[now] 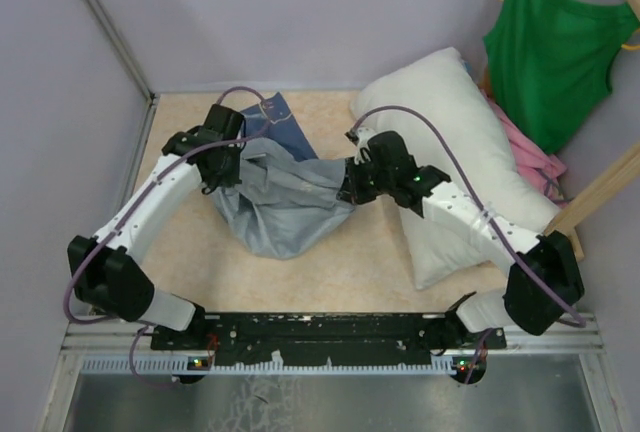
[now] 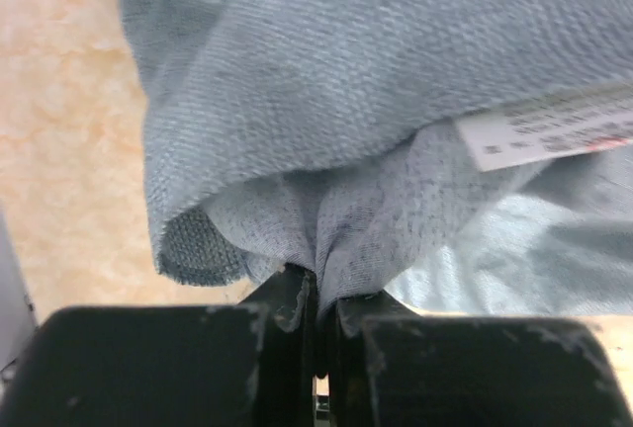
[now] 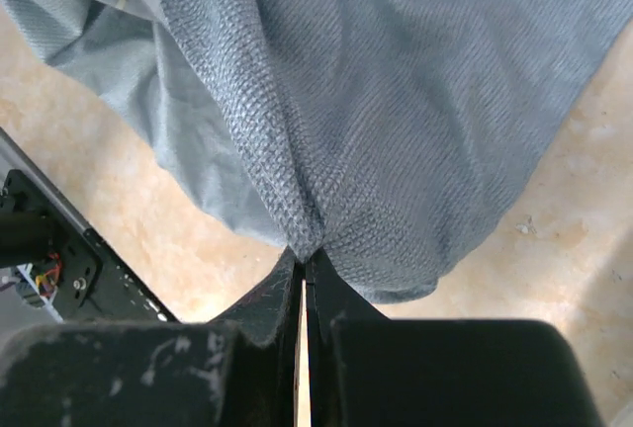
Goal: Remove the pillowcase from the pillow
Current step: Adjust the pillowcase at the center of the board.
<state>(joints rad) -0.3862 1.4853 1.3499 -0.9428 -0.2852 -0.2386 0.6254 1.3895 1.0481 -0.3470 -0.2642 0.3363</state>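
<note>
On the left, the left gripper (image 2: 315, 284) has its jaws pinched tight on a fold of the pillowcase (image 1: 285, 207), close to a white sewn-in label (image 2: 554, 130). The pillowcase hangs slack between the two arms, pale grey-blue side outward, sagging toward the tan table (image 1: 330, 267). A darker denim-blue part shows behind the left arm. At its right edge the right gripper (image 3: 304, 259) is clamped closed on a bunch of the same cloth. The pillow (image 1: 470, 132) lies apart, bare and white, slanting under the right arm. A pink garment (image 1: 535, 162) and a hanging green tank top (image 1: 560, 47) are beyond it.
</note>
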